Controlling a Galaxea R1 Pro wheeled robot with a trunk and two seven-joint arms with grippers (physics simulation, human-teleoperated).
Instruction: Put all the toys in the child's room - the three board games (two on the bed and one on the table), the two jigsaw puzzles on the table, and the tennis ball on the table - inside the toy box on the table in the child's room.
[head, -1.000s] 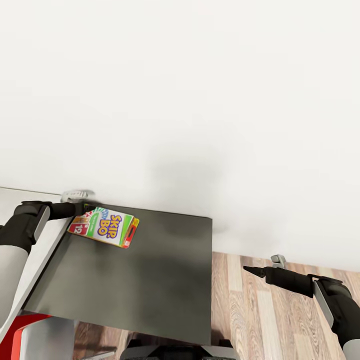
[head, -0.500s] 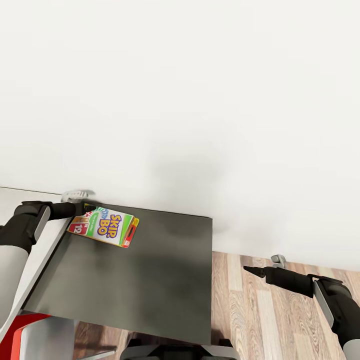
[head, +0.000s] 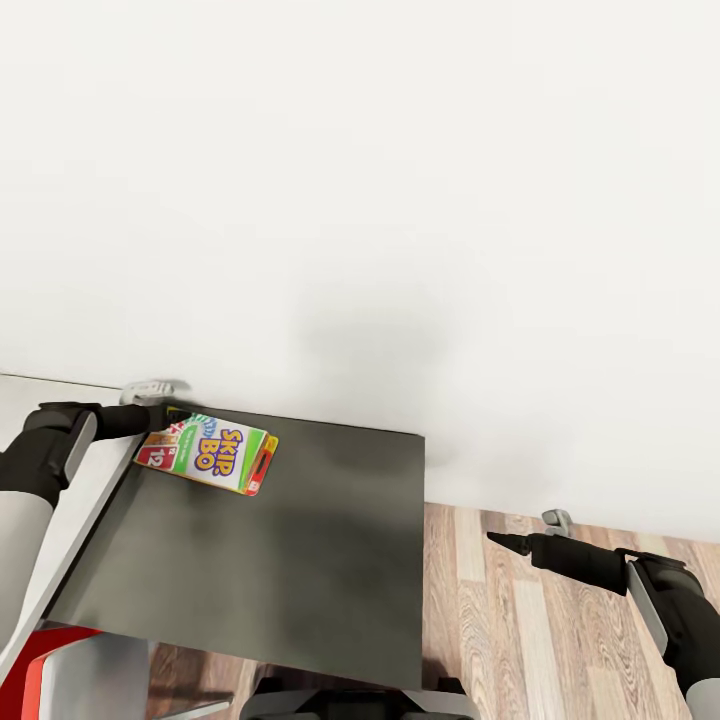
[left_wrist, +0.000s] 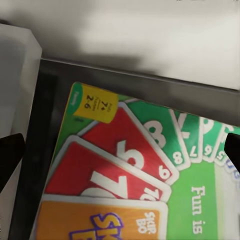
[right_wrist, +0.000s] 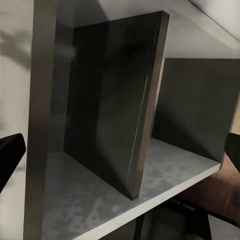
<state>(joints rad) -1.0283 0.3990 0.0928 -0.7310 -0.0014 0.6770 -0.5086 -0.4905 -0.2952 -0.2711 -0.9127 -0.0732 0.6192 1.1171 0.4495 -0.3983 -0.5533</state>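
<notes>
Your left claw (head: 165, 412) reached the far left corner of the dark bench (head: 300, 560), its tips at the far left corner of the SKIP-BO box (head: 208, 453). The box lay flat on the dark top, close to the white wall (head: 400, 200) and just beside the seam with the light grey bench top (head: 40, 395). In the left wrist view the box (left_wrist: 140, 180) spread across the frame, its printed number cards facing up, while the two dark fingertips (left_wrist: 10, 155) stood wide apart at opposite edges, open around nothing. Whether a tip touched the box could not be told.

Your right claw (head: 520, 535) hung off the bench's right side, over the wood-plank floor (head: 560, 620), well apart from the box. In the right wrist view its fingertips (right_wrist: 10, 155) also stood wide apart and empty, pointed at a dark upright panel (right_wrist: 115, 105) on a grey shelf (right_wrist: 115, 200).

A red and grey chair (head: 70, 670) showed at the bench's near left corner.
</notes>
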